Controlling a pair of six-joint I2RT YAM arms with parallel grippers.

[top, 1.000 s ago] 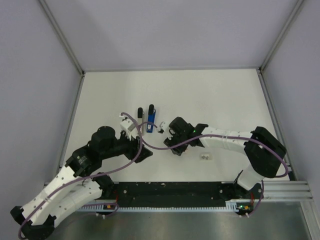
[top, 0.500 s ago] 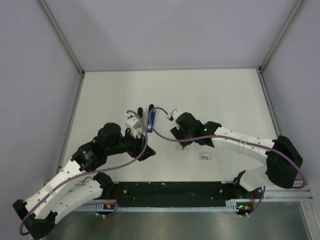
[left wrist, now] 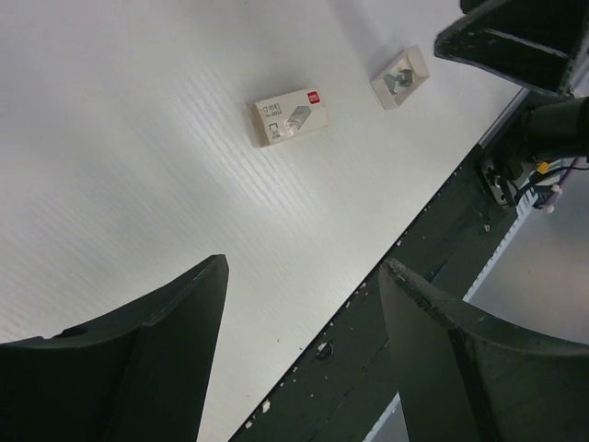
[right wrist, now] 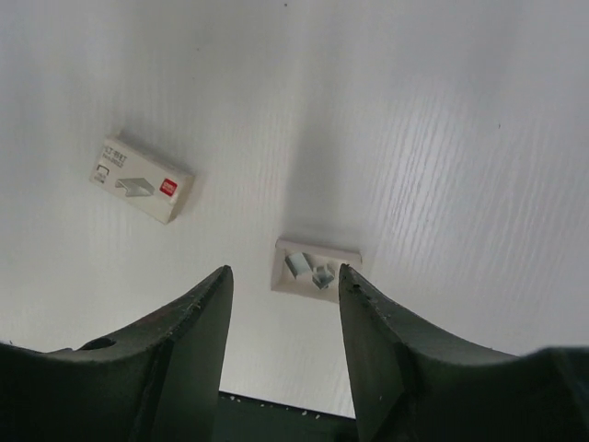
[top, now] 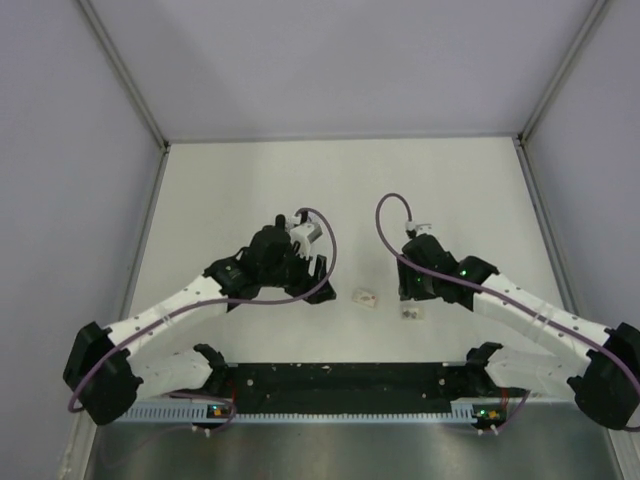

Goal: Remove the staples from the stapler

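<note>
While both jaws gape empty, staples (right wrist: 311, 267) lie beneath right jaws' gap.

White counter (top: 450, 190): closed small carton (right wrist: 141, 180), open tray (right wrist: 317, 245) of staples (right wrist: 297, 264), apart, near front edge.

- Table (top: 450, 190): plain white, with a fine ribbed grain in the wrist views.
- Closed box (right wrist: 141, 179): cream, with a red square at one end and grey print on top.
- Open tray (right wrist: 345, 256): cream-white; the staples (right wrist: 296, 264) inside are silvery grey.
- Left gripper (left wrist: 304, 265) and right gripper (right wrist: 285, 271): dull black fingers.
- Arms (top: 170, 310): white shells, black joints.
- Cables (top: 385, 215): purple.
- Walls (top: 340, 60): pale lilac-grey.
</note>
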